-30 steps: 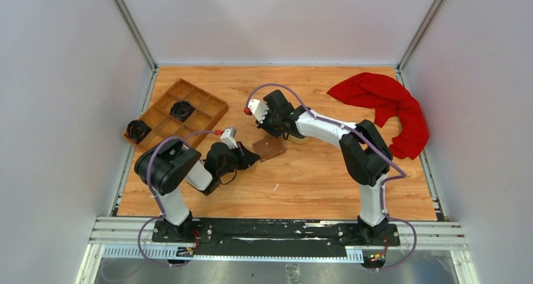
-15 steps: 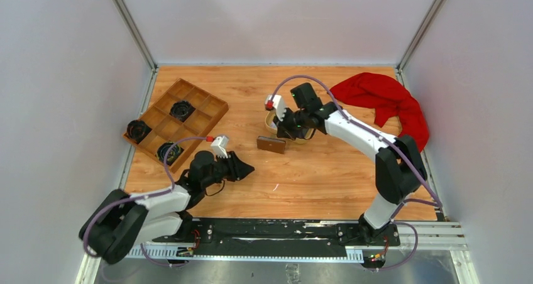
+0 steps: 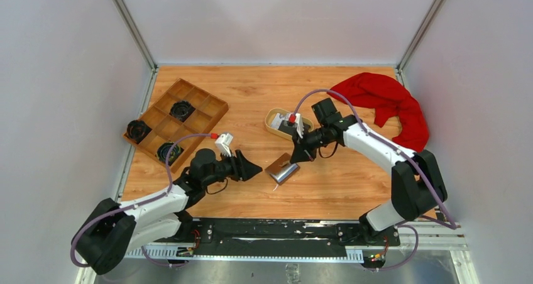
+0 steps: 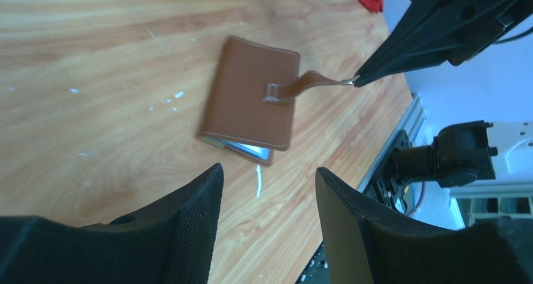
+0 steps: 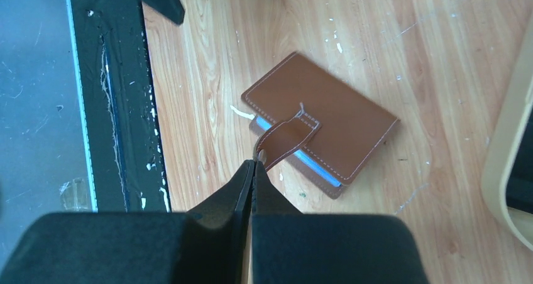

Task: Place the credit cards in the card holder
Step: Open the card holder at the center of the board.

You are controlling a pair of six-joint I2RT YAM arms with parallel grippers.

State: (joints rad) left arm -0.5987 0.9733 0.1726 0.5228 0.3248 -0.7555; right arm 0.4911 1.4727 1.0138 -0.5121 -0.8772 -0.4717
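Nearest, the left hand (image 4: pixel 269 177) is held spread before the closed brown card holder (image 4: pixel 251 98) hanging above the bench (image 3: pixel 333 183). Only in the wrist views is its strap (image 5: pixel 286 139) shown pinched by the pressed-together right hand (image 5: pixel 254 166). Farther, an oval tan dish (image 3: pixel 268 120), a wooden tray (image 3: pixel 210 111) and a red cloth (image 3: pixel 386 102) are seen from above.

The card holder (image 5: pixel 327 124) looks like smooth brown leather with pale stitches. The table (image 3: pixel 327 183) is shiny wood with little white scuffs. The cloth (image 3: pixel 383 102) is soft, red and matt. The left gripper (image 4: pixel 269 171) has black matt fingers (image 4: pixel 195 227) with a rough weave.
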